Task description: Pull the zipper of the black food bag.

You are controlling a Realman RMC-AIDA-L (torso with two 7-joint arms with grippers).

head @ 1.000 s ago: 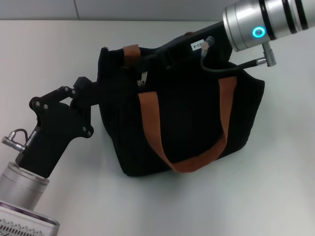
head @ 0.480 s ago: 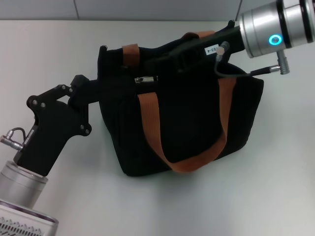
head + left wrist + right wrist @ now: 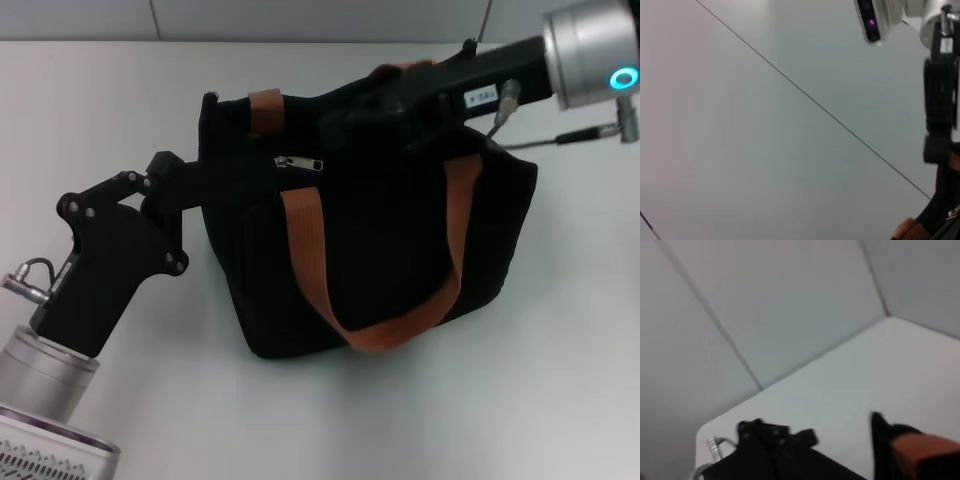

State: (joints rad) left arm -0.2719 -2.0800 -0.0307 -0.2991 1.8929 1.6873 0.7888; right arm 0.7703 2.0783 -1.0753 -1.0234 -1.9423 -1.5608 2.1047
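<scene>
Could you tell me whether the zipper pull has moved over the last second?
Yes. The zipper pull has swung from sticking up to lying flat, pointing toward the right gripper, along the black food bag top.

The black food bag [image 3: 380, 230] stands upright, its silver zipper [image 3: 298, 162] lying flat near its left end.

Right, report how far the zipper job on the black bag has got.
Done: the left gripper braces the black food bag at its left end. In hand: the right gripper lies across the bag's top, right of the zipper. Left: the pull itself; the tab sits near the left end.
</scene>
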